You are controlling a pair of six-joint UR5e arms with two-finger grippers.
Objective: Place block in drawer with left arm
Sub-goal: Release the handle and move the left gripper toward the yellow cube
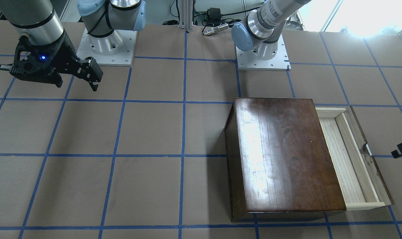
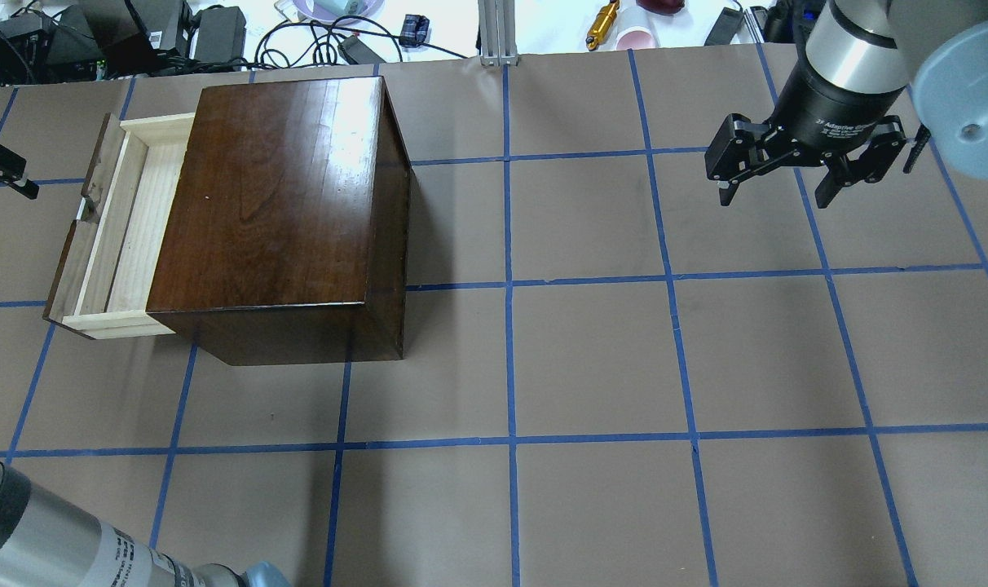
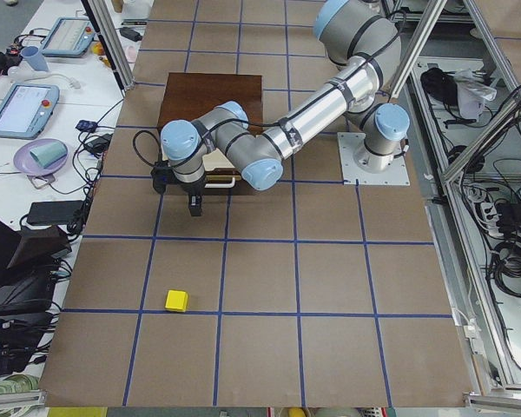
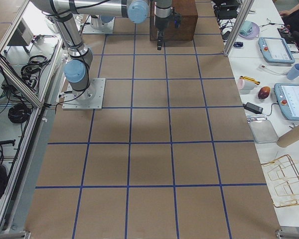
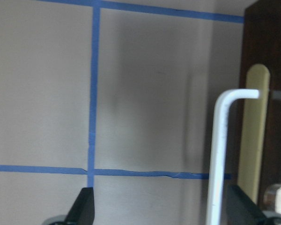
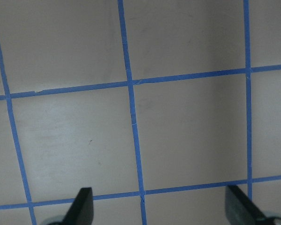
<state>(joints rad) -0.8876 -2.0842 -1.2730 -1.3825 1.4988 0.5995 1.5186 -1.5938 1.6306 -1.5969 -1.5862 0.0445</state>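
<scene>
the left gripper point(image 5: 161, 212) has its jaws spread wide with nothing between them. in its wrist view the two black fingertips point(image 5: 83, 208) sit at the bottom corners of the frame, over bare table point(image 2: 592, 359). a white bent bar point(image 5: 218, 154) rises at the right of that view, in front of a dark-brown panel point(image 5: 274, 42). in the overhead view this gripper shows only at the far left edge, just beside the drawer point(image 2: 127, 236), on the outer side of its dark front. the drawer is pulled out to the left of the glossy cabinet point(image 2: 274, 196), its pale wood floor showing. the yellow block point(image 3: 176, 301) lies flat on the table in the lower left of the exterior left view, just beside a blue tape line point(image 3: 243, 313), well apart from the drawer and from the left gripper. the left arm point(image 3: 304, 126) stretches from its base toward the cabinet. the right gripper point(image 2: 778, 191) — upper right of the overhead view — also has its jaws apart and holds nothing. it hangs above the table, well apart from the cabinet, under the right arm point(image 2: 853, 49).
</scene>
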